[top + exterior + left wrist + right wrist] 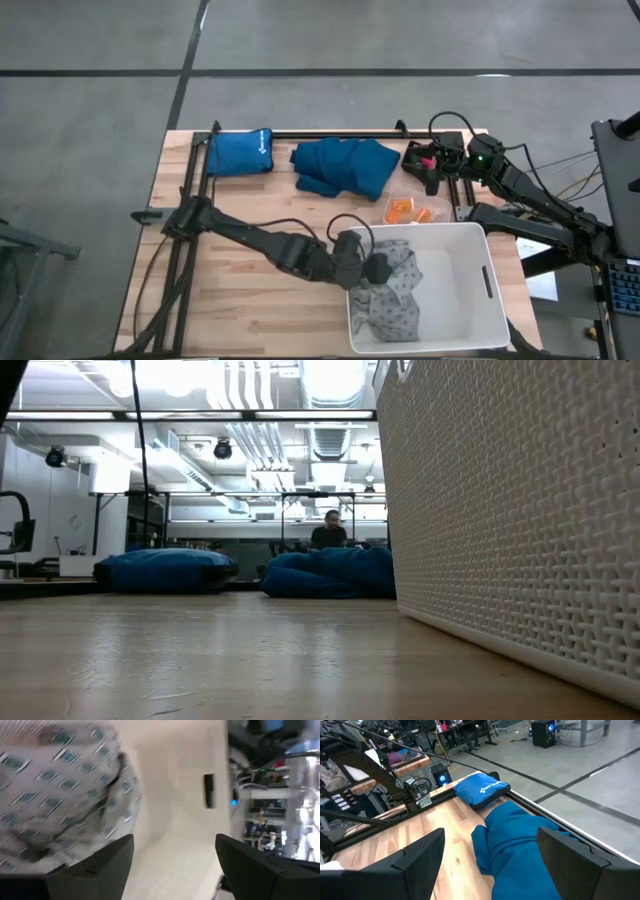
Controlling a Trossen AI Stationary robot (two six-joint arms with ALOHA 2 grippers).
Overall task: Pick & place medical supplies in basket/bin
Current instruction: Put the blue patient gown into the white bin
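Observation:
The white bin (pixel 470 300) stands at the table's near right; its woven wall (pixel 500 510) fills the right of the low view. A pale grey patterned garment (pixel 395 292) lies heaped in the bin's left half. My left gripper (pixel 383 268) hangs open over that heap, just inside the left rim. In its wrist view the cloth (pixel 60 785) lies beside one finger and nothing is between the fingers (pixel 175 865). A dark teal garment (pixel 345 165) lies at the far middle. Orange pill bottles (pixel 405 212) lie just beyond the bin. My right gripper (pixel 427 166) waits open at the far right.
A blue zip pouch (pixel 240 152) lies at the far left, beside the teal garment (pixel 530 845). A small pink-red thing (pixel 428 159) shows by my right gripper. The bin's right half is bare, with a slot handle (pixel 209 790). Bare wood lies left of the bin. A person (pixel 330 535) sits far behind.

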